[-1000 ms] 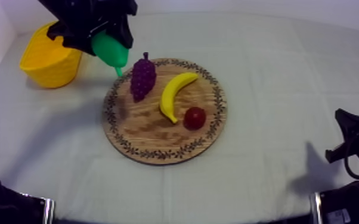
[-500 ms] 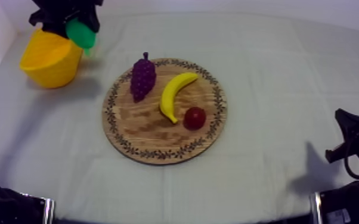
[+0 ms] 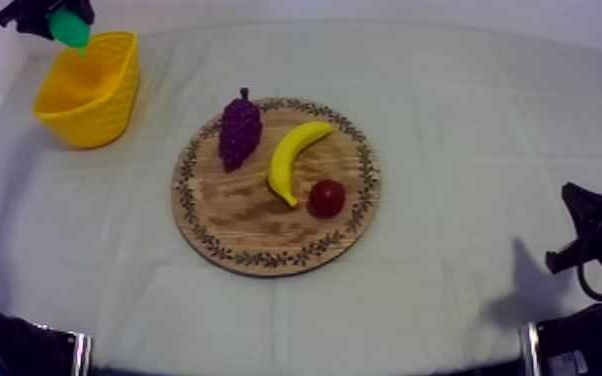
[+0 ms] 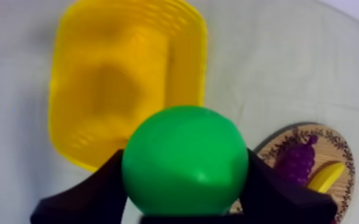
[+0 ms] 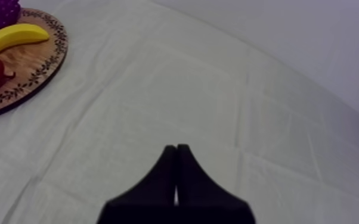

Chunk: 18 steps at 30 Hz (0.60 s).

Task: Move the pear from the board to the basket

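Green pear (image 3: 70,28) clamped in left gripper (image 3: 57,18), closed round it, narrow end down, hanging above far rim of yellow basket (image 3: 93,118); opening just below, toward table centre. Probably needs small inward shift before release. Right gripper (image 5: 176,173) pressed together on nothing, well apart.

grapes (image 3: 239,130): purple bunch, stem towards the far edge, just left of the banana, not touching it | banana (image 3: 293,158): yellow, curved, lying between grapes and small red fruit | small red fruit (image 3: 326,197): just right of the banana's near tip | surface (image 3: 465,130): grey-white cloth, faint fold lines
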Available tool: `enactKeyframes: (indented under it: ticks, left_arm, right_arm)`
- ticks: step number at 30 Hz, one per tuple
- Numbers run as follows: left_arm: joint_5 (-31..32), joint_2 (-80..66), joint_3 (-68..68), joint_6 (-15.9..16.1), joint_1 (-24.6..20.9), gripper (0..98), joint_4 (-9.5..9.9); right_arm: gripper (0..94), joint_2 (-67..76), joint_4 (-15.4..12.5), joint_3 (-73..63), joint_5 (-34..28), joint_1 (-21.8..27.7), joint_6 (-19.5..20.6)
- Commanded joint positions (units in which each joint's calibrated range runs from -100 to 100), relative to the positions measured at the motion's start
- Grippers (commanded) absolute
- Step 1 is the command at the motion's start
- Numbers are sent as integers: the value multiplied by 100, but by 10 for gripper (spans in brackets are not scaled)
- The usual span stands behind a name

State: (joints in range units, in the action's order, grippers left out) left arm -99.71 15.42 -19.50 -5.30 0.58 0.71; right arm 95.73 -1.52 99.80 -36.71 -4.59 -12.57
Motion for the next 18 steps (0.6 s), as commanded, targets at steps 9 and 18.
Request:
enactKeyframes:
  ticks: [9, 18]
  left_arm:
    - [-5, 186, -259, 110, -474, 512, 7]
    - [241, 672, -268, 107, -487, 519, -13]
  right_arm:
    - [2, 3, -1, -2, 1, 0, 0]
    - [2, 3, -1, -2, 1, 0, 0]
